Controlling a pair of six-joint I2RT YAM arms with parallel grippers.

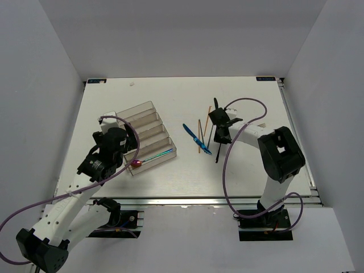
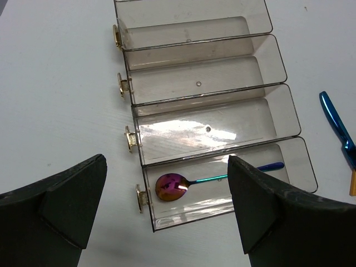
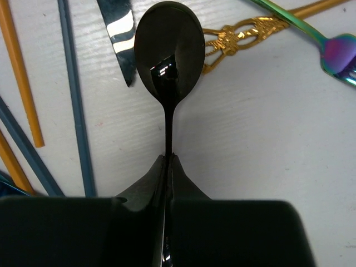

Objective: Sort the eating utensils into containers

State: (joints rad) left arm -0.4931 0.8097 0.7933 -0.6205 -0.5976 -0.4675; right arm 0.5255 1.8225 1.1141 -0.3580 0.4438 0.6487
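The clear tray [image 1: 149,112] has several long compartments and lies left of centre. An iridescent purple spoon [image 2: 172,185] with a teal-blue handle lies in its nearest compartment [image 2: 297,167]; it also shows from the top [image 1: 152,158]. My left gripper [image 2: 167,164] is open and empty above the tray's near end. My right gripper [image 3: 168,158] is shut on the thin handle of a black spoon [image 3: 169,50], with the bowl sticking out ahead. From the top, the right gripper [image 1: 219,122] is over the loose utensils.
Round the black spoon lie a gold ornate handle [image 3: 239,33], an iridescent fork [image 3: 336,53], a dark knife blade [image 3: 119,33], blue chopsticks [image 3: 75,100] and orange chopsticks [image 3: 22,83]. A blue knife [image 1: 196,138] lies between tray and pile. White walls enclose the table.
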